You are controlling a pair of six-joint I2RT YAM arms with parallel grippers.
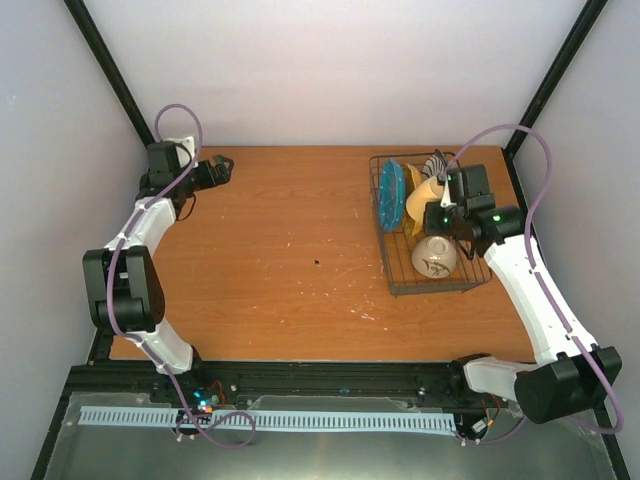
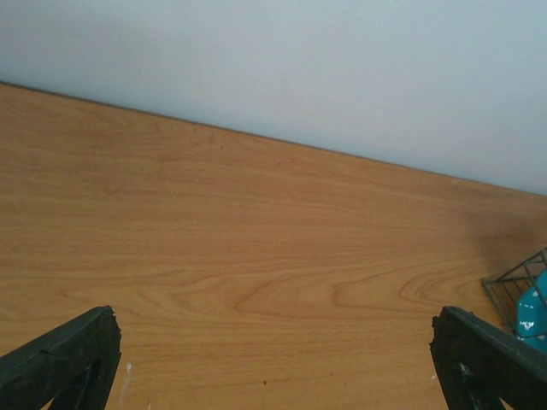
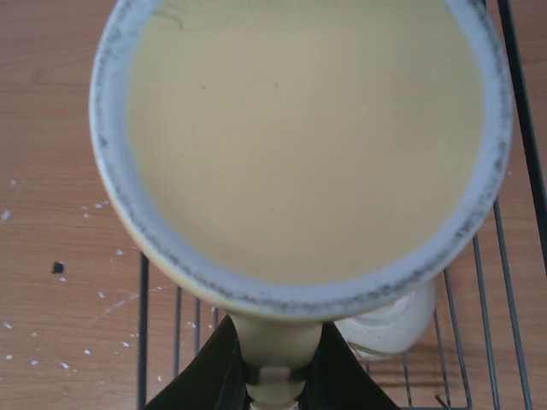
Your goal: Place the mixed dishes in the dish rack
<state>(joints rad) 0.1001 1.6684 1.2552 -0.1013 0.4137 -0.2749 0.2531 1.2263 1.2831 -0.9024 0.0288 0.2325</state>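
One wooden table [image 1: 290,230] carries the dish rack [image 1: 436,290] at its right side. Three plates stand on edge in the rack's far half: the teal white-dotted plate [image 1: 391,196] outermost on the left, the orange-yellow plate [image 1: 412,190] just beside it, and the striped-rim plate [image 1: 437,163] at the far end. The cream bowl [image 1: 434,258] sits in the rack's near half. The small yellow mug [image 3: 299,137] is over the rack, between the plates and the bowl, with its base facing the right wrist camera. The right gripper [image 3: 275,377] is clenched on the mug at its handle. The left gripper [image 2: 273,342] is released, its fingers spread wide above bare table at the far left, well apart from the rack.
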